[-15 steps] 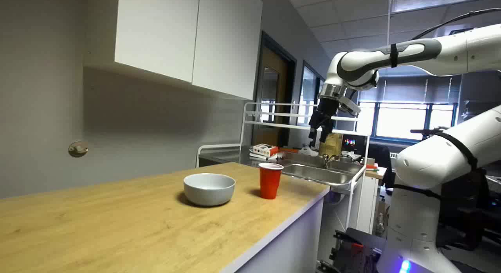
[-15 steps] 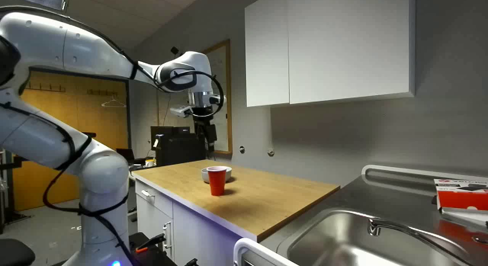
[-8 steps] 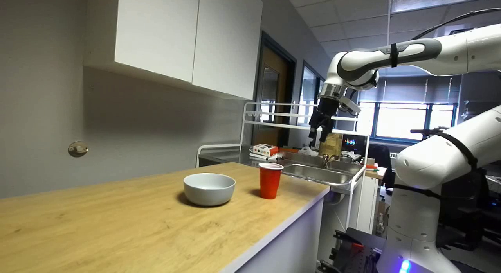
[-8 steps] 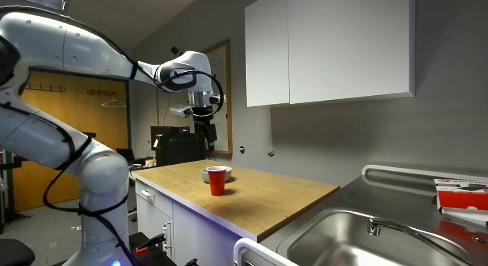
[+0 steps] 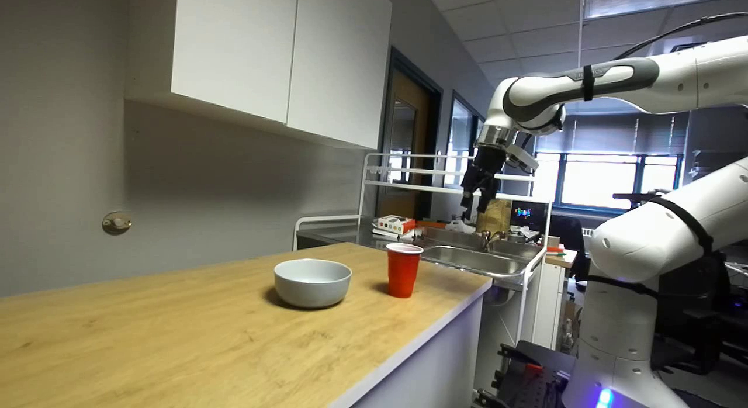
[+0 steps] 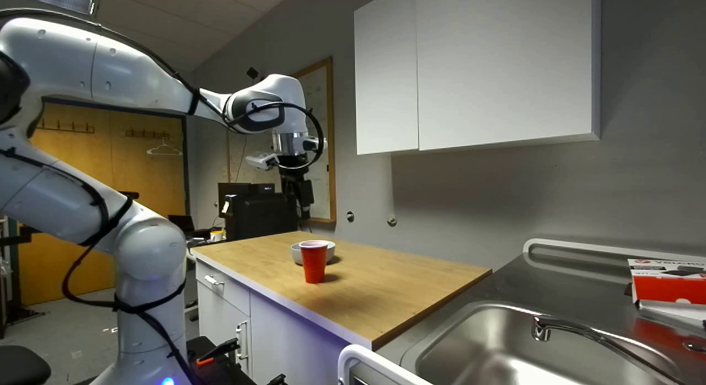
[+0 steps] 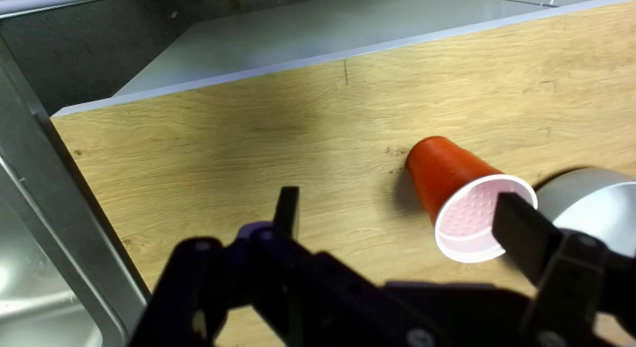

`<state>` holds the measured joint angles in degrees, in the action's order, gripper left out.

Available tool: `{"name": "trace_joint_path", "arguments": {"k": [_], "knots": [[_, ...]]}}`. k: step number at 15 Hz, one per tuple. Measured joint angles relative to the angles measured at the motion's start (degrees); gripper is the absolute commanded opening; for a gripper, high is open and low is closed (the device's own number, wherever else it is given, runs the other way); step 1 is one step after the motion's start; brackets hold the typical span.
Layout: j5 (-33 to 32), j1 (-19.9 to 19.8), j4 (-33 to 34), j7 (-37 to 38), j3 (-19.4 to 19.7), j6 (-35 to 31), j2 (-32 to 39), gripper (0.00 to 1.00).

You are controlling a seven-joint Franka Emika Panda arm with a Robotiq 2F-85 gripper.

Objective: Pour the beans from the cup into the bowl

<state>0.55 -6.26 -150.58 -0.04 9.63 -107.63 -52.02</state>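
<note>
The red cup (image 5: pixel 403 273) stands upright on the wooden counter, and it also shows in an exterior view (image 6: pixel 314 263) and the wrist view (image 7: pixel 442 168). Its rim is white and its inside pale pink with small bumps; I cannot make out beans. The pale grey bowl (image 5: pixel 312 288) stands beside it, apart from it. It is partly behind the cup in an exterior view (image 6: pixel 297 255) and cut off at the right edge of the wrist view (image 7: pixel 571 190). My gripper (image 5: pixel 474 209) is open and empty, high above the counter. In the wrist view its fingers (image 7: pixel 397 208) are wide apart, one overlapping the cup's rim.
A white wall cabinet (image 5: pixel 280 57) hangs over the counter (image 5: pixel 175 338). A steel sink (image 6: pixel 480 341) with a faucet (image 6: pixel 595 335) adjoins the counter's end. A white rack frame (image 5: pixel 429 187) stands over the sink. A red and white box (image 6: pixel 667 280) lies beyond the sink.
</note>
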Motion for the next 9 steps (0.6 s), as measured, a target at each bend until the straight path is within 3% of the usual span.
{"name": "trace_joint_path", "arguments": {"k": [9], "knots": [[6.32, 1.9, 0.63, 0.98, -2.02, -7.77, 6.63, 1.0]]}}
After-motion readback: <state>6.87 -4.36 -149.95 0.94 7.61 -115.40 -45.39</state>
